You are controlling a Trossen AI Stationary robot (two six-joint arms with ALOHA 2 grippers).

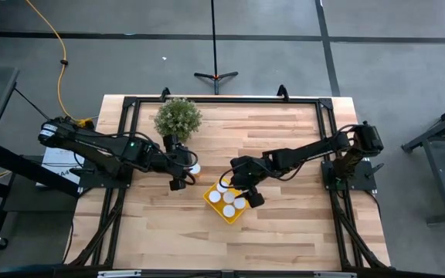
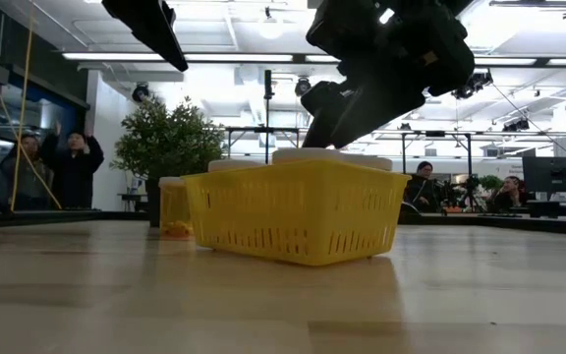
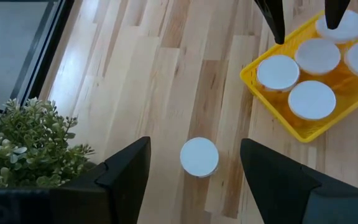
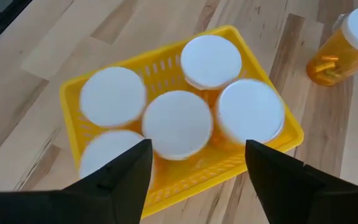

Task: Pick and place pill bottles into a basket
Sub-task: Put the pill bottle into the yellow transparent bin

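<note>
- Pill bottles: five white-capped ones [image 4: 178,124] stand inside the yellow basket [image 4: 166,186].
- A sixth bottle [image 3: 199,157] stands on the worktop [image 1: 284,232], at the basket's 10 o'clock.
- Left pincer [image 3: 194,180]: wide open, empty, above the sixth bottle.
- Right pincer [image 4: 197,180]: open, empty, over the basket.

High view: straight down, far, whole table [image 1: 284,232].
Low view: table height, level, close to the basket [image 2: 293,211].
Left wrist view: downward, near 1 bottle [image 3: 199,156].
Right wrist view: downward, close over the basket.
Shared: all 4 views show the basket.
</note>
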